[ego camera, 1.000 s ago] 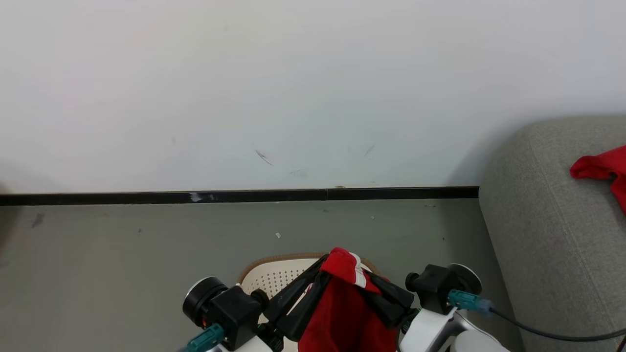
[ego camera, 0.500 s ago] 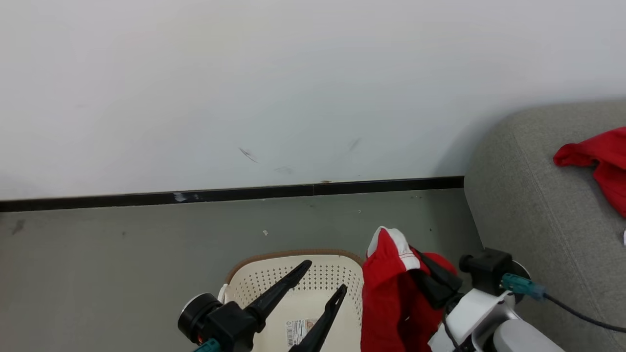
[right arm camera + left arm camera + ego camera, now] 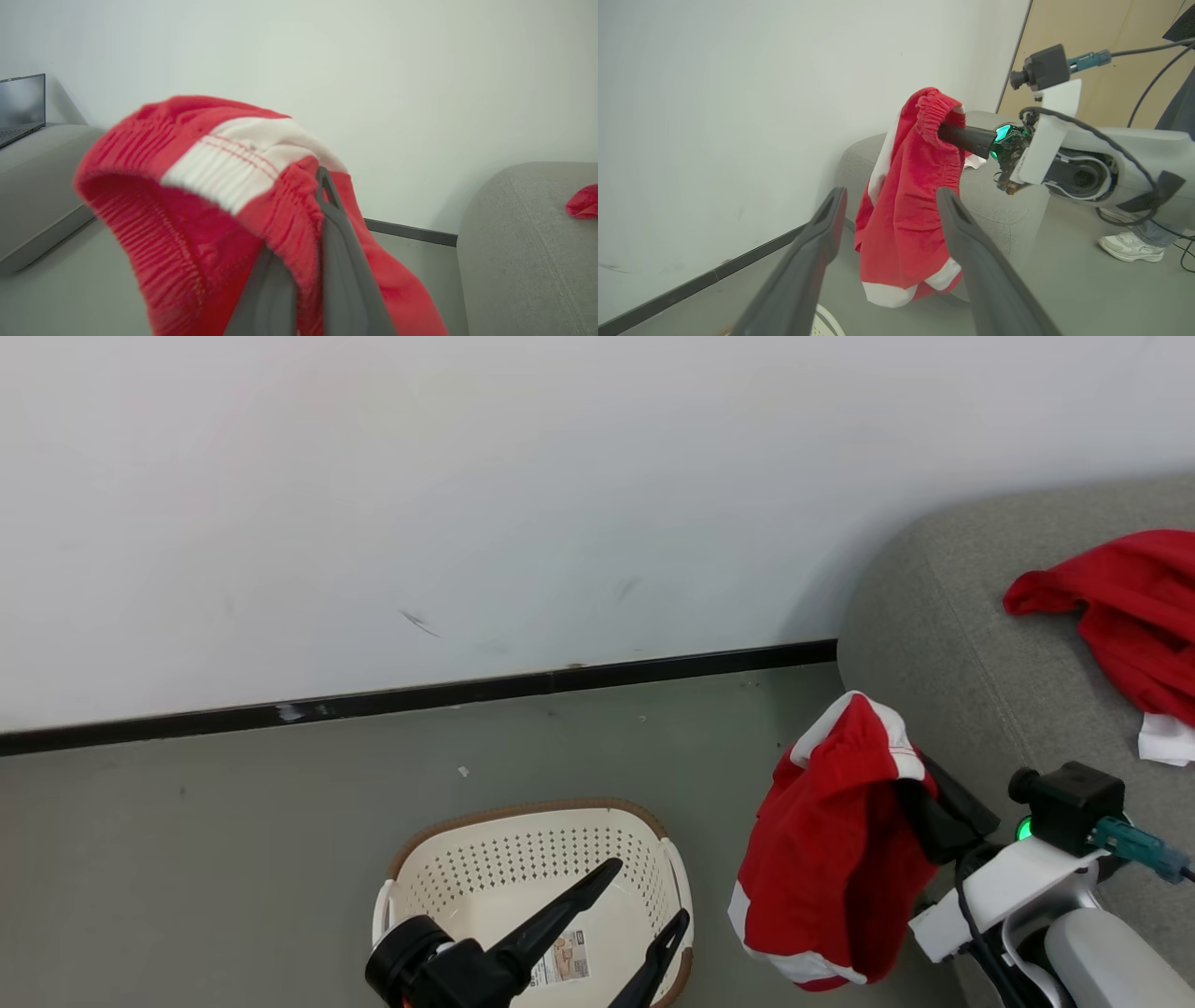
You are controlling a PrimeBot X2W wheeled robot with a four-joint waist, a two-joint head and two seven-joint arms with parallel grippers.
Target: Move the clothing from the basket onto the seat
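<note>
Right gripper clamps a soft red, white-trimmed garment (by its waistband) at three o'clock from the oval cream perforated plastic basket; left gripper gapes wide above it.

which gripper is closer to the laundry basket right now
Left. The left gripper hangs open above the laundry basket, fingers over its inside. The right gripper is off to the basket's right, beside the sofa, shut on red shorts.

I can read no words or numbers here; the paper label on the bottom of the basket carries print too small for me to make out
</note>
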